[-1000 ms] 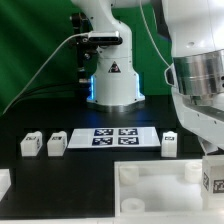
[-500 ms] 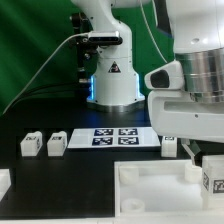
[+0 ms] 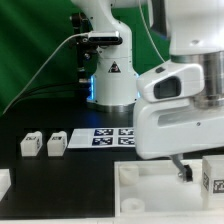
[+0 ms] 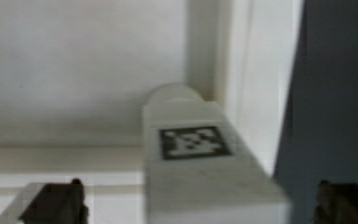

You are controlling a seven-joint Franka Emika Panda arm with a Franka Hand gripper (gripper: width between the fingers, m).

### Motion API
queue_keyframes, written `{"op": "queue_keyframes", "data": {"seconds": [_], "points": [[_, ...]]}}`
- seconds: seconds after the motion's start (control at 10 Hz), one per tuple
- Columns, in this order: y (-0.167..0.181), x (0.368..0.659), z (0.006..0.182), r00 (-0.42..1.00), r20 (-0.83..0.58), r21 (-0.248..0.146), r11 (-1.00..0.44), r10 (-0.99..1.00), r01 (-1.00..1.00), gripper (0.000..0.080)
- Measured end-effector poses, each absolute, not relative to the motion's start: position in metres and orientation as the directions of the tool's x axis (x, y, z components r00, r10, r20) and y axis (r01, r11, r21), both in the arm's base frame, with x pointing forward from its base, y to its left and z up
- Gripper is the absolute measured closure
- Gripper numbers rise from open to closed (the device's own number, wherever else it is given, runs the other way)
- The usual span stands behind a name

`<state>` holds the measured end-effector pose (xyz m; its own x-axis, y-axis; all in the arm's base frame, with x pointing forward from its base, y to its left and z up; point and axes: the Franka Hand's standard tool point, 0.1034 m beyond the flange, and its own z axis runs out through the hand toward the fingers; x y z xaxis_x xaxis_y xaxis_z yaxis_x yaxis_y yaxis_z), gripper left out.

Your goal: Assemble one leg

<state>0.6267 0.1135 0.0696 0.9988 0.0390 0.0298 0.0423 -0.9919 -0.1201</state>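
Note:
In the wrist view a white leg [image 4: 195,150] with a square tag on its face stands against the corner wall of the large white tray-like part [image 4: 69,90]. My gripper [image 4: 197,205] is open, with one dark fingertip on each side of the leg and gaps between them. In the exterior view the gripper [image 3: 184,170] hangs low over the tray-like part [image 3: 150,186], beside a tagged leg [image 3: 212,176] at the exterior view's right edge. Two more legs [image 3: 30,144] [image 3: 55,143] stand on the table at the exterior view's left.
The marker board [image 3: 100,137] lies behind the tray-like part, half hidden by my arm. Another white piece [image 3: 4,181] shows at the exterior view's left edge. The robot base [image 3: 112,75] stands at the back.
My arm has moved toward the exterior view's left and down over the tray-like part. It now hides the right half of the marker board and the leg beside it.

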Motion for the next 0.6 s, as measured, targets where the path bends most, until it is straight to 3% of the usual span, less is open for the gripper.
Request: {"op": "queue_keyframes", "data": {"seconds": [0.1, 0.3, 0.4, 0.6], "points": [[0.114, 0.6266, 0.0696, 1.0, 0.025, -0.12, -0.993, 0.004, 0.007, 0.0151], [0.1145, 0.6263, 0.0692, 0.994, 0.01, -0.124, -0.986, -0.111, -0.109, 0.0428], [0.1148, 0.6263, 0.0692, 0.983, 0.001, -0.124, -0.976, -0.182, -0.181, 0.0508], [0.1167, 0.6261, 0.0695, 0.907, -0.031, -0.123, -0.899, -0.42, -0.42, 0.0507]]}}
